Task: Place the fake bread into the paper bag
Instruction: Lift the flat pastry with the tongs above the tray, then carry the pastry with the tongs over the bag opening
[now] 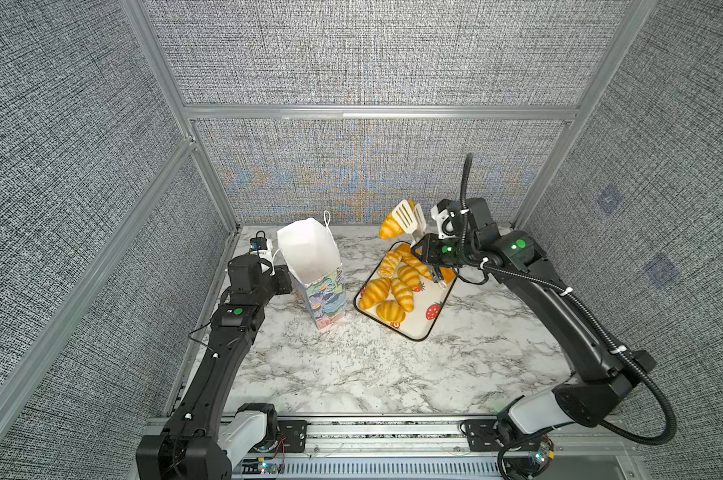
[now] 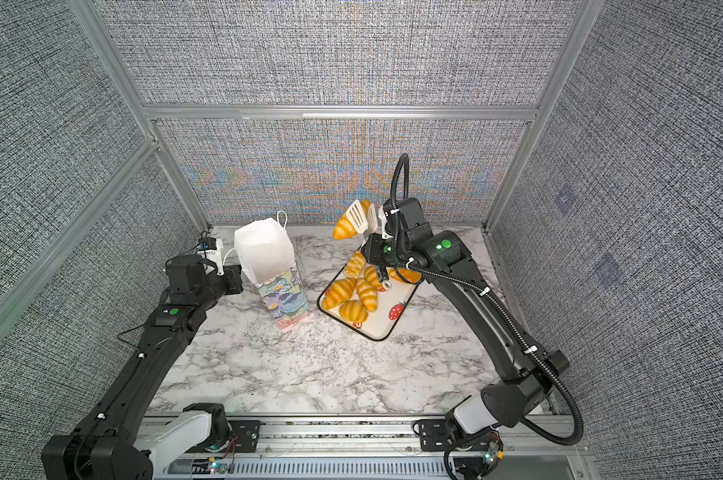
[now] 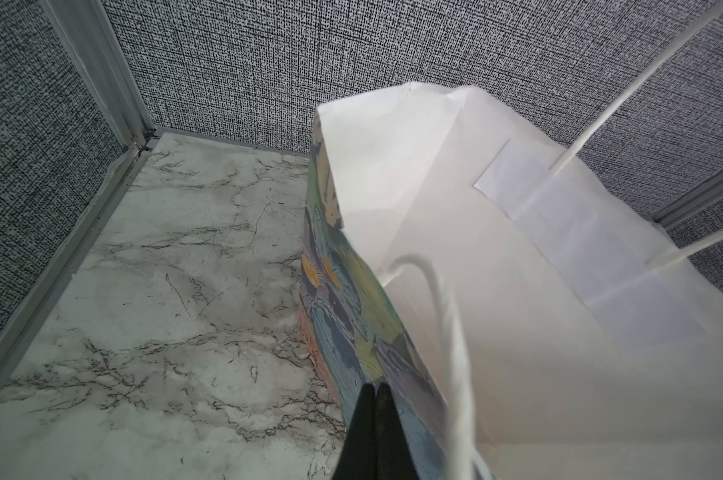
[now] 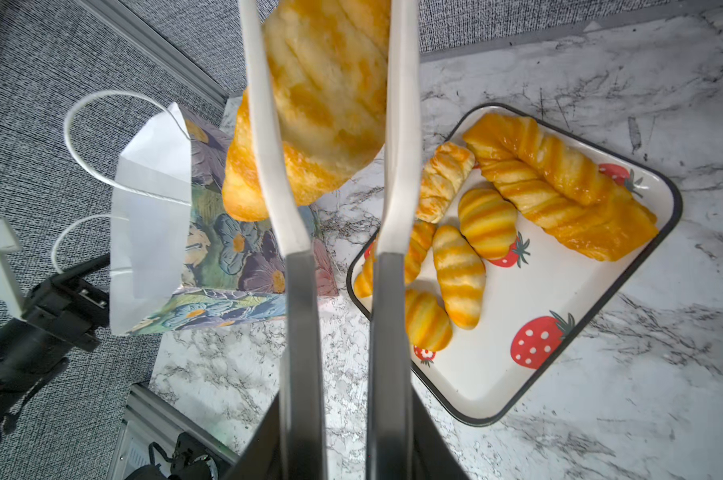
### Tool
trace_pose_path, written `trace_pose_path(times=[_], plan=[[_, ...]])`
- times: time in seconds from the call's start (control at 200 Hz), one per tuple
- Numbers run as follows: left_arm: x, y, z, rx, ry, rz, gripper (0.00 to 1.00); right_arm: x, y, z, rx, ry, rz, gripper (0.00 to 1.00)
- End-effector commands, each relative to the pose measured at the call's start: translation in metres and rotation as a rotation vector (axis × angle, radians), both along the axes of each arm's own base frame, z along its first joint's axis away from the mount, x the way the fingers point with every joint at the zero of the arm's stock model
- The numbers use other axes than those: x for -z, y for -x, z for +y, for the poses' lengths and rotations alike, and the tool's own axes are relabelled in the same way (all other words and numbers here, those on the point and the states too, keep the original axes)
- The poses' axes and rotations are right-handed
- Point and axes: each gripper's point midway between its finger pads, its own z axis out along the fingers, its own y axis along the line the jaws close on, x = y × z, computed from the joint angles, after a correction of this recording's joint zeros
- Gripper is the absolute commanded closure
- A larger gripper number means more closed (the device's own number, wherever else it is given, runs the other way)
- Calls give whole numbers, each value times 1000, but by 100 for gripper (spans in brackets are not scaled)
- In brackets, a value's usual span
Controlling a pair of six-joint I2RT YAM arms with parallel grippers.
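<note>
The paper bag (image 1: 324, 299) (image 2: 287, 301) stands upright left of centre, its white mouth open. My left gripper (image 3: 375, 392) is shut, empty, beside the bag's floral side (image 3: 339, 316) just below the rim. My right gripper (image 1: 423, 248) (image 4: 347, 415) is shut on the grey handles of white slotted tongs (image 1: 409, 216) (image 4: 268, 166). The tongs clamp one golden croissant (image 1: 390, 227) (image 2: 344, 227) (image 4: 326, 104), raised in the air between tray and bag. Several more pieces of fake bread (image 1: 401, 291) (image 4: 476, 224) lie on the tray.
The white strawberry-print tray (image 1: 418, 328) (image 4: 538, 395) with a black rim sits right of the bag on the marble table (image 1: 351, 374). Grey fabric walls with aluminium posts (image 1: 210, 174) close in the back and sides. The bag's cord handles (image 1: 327, 222) stick up.
</note>
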Motion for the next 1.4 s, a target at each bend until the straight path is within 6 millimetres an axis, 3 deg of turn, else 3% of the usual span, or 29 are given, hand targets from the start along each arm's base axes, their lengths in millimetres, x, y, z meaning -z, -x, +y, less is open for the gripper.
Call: trace_pose_path(times=[0.0, 0.325, 0.69, 1.066, 1.396], plan=[[-2, -1, 2, -6, -5, -8, 100, -28, -7, 14, -34, -62, -97, 68], [-2, -1, 2, -5, -1, -8, 100, -71, 8, 58, -185, -165, -246, 68], [-2, 0, 5, -17, -10, -8, 100, -86, 22, 119, -362, -180, -315, 68], [-3, 1, 15, -62, -29, -10, 100, -64, 33, 175, -496, -191, -254, 68], [-6, 1, 24, -103, -38, -7, 100, -29, 41, 202, -550, -160, -173, 68]])
